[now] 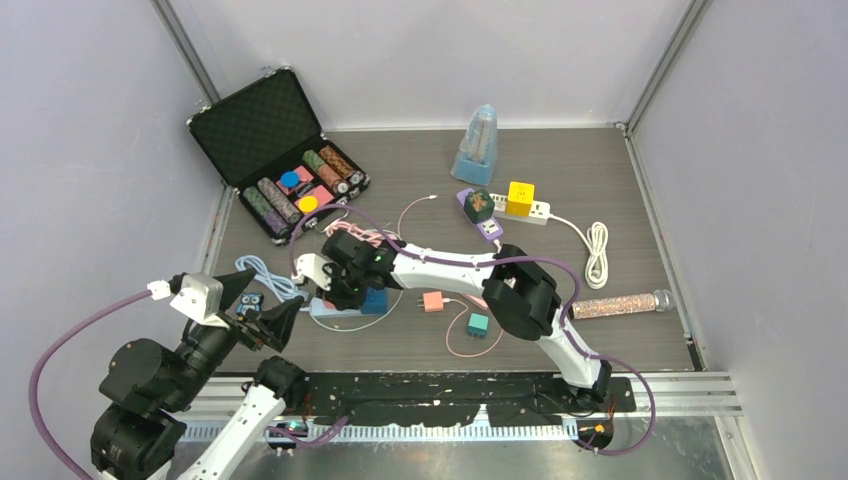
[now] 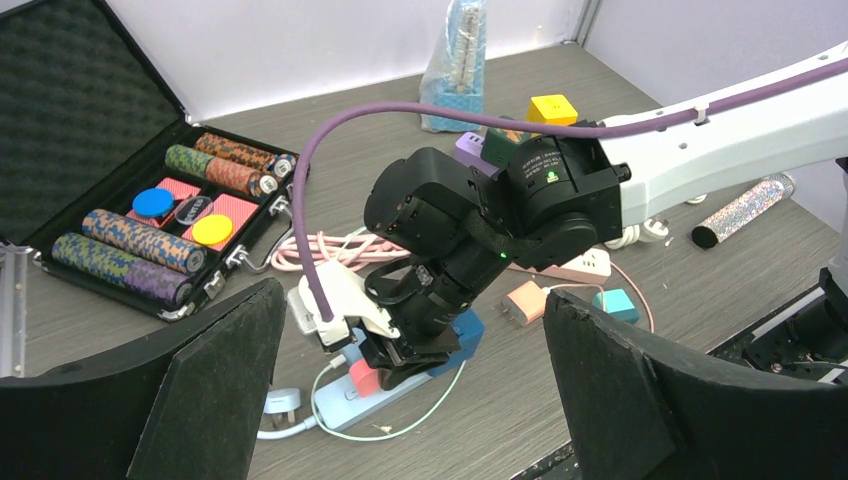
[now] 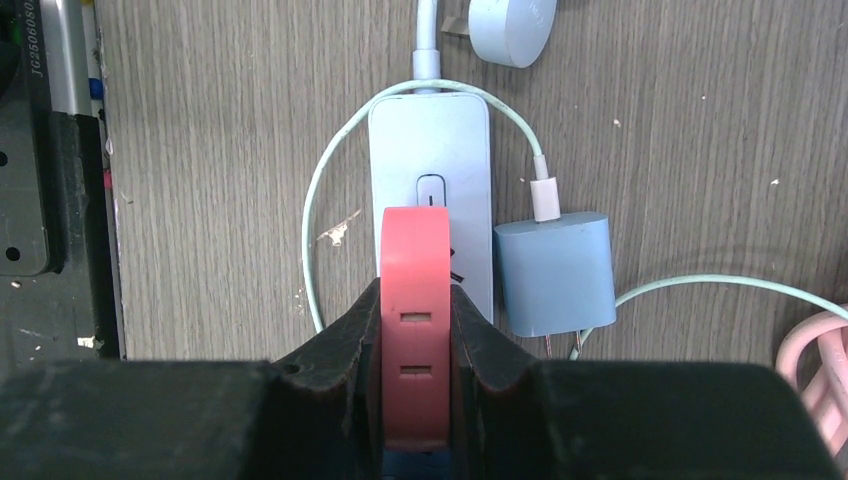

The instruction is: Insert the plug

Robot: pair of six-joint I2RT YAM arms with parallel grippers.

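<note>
Plug [image 3: 416, 250], red, sitting between jaws of right gripper [image 3: 417, 310], jaws clamping its sides; plug hanging over pale power strip [image 3: 430, 140], blue charger [image 3: 555, 272] lying just beside strip. Nearby, jaws of left gripper [image 1: 265, 298] standing wide apart, holding nothing.

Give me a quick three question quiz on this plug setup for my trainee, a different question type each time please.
1. True or false: the left tool is open and holds nothing.
2. What does the right tool grip? A) the red plug B) a spoon C) a screwdriver
3. In the right wrist view, what lies just to the right of the power strip?
Key: 1 true. 2 A. 3 the blue charger.
</note>
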